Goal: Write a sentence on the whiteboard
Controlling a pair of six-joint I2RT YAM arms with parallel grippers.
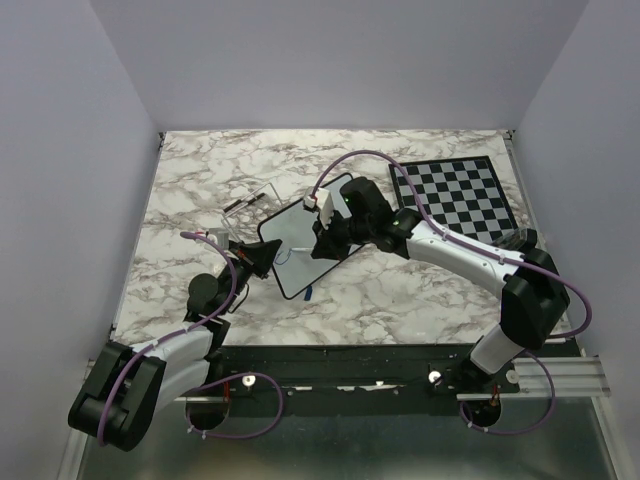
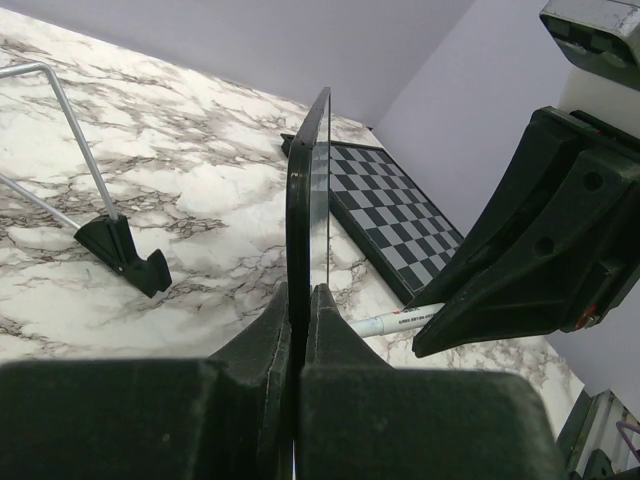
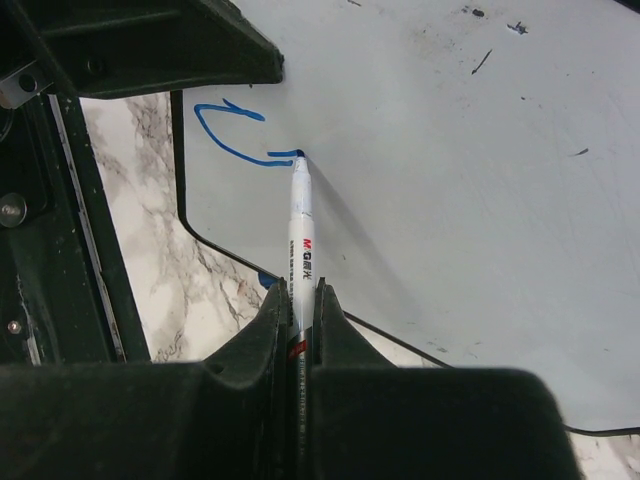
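Clamps the whiteboard [image 1: 290, 245] by its thin black frame between tightly closed left fingers [image 2: 262, 345], glossy board over the marbled worktop [image 1: 200, 190]. Pinches a slim white marker [image 3: 300, 225] in closed right fingers [image 3: 262, 340], tip touching a blue scrawl [image 3: 222, 143] by a rounded corner.

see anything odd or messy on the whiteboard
Small dark flecks dot the whiteboard away from the blue stroke, like leftover ink. The board is also turned askew to the table, clamped at one edge by the left gripper.
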